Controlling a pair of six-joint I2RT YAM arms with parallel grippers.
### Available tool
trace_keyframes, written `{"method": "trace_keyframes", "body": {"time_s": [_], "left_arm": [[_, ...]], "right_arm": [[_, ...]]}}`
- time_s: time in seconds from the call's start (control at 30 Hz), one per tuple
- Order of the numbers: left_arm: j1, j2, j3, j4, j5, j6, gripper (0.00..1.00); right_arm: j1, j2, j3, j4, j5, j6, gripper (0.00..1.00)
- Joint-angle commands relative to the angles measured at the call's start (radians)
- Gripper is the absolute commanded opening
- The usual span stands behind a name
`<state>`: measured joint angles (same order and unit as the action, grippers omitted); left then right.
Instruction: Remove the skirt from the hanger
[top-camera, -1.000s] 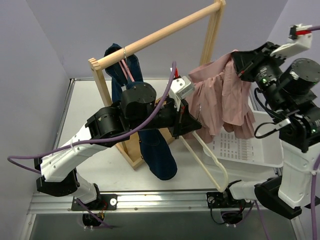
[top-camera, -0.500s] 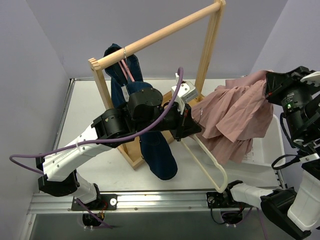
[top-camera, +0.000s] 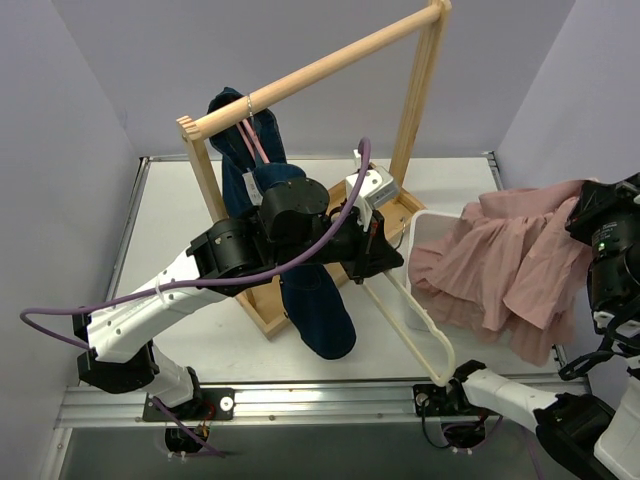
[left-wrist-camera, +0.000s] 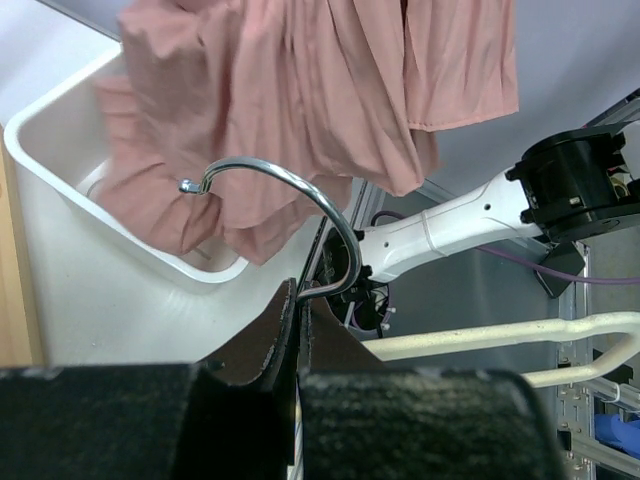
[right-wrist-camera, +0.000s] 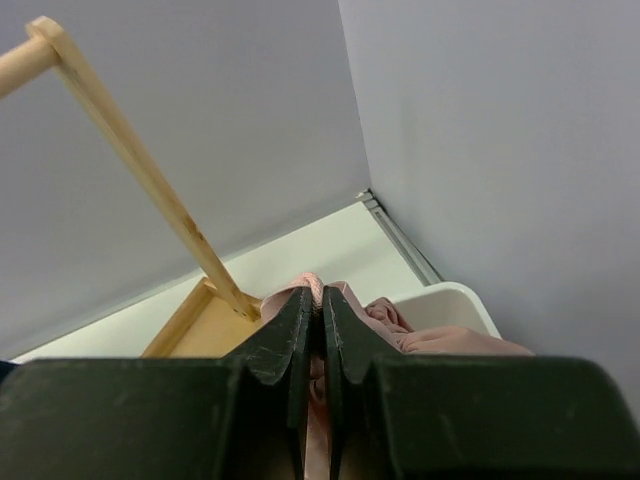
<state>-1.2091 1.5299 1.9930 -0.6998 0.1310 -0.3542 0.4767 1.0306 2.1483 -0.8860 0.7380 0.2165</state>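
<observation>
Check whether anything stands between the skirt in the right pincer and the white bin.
Nothing visible does. The skirt, pinched in the right pincer, drapes over the rim of the white bin. The hanger, held at its hook by the left pincer, is off to one side, bare.

The top camera looks down from above and behind the arm bases onto the worktop (top-camera: 170, 220), framing the wooden rack (top-camera: 320, 68) from afar. The left wrist camera sights closely past the left gripper (left-wrist-camera: 300, 305) toward the skirt (left-wrist-camera: 330, 90) and white basket (left-wrist-camera: 50, 170). The right wrist camera looks past the right gripper (right-wrist-camera: 315, 300) at the rack. All three views share the skirt.
</observation>
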Motion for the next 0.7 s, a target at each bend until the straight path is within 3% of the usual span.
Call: {"method": "trace_keyframes", "body": {"time_s": [0.0, 0.33, 0.67], "left_arm": [[0.002, -0.03, 0.007, 0.057, -0.001, 0.006, 0.02], [0.002, -0.03, -0.01, 0.069, 0.015, -0.009, 0.02], [0.002, -0.054, -0.022, 0.062, 0.004, -0.011, 0.02]], "right_arm": [[0.048, -0.024, -0.074, 0.044, 0.124, 0.001, 0.0], [0.197, -0.081, -0.419, 0.165, 0.19, 0.064, 0.0], [0.171, 0.058, -0.467, 0.213, 0.17, 0.057, 0.0]]}}
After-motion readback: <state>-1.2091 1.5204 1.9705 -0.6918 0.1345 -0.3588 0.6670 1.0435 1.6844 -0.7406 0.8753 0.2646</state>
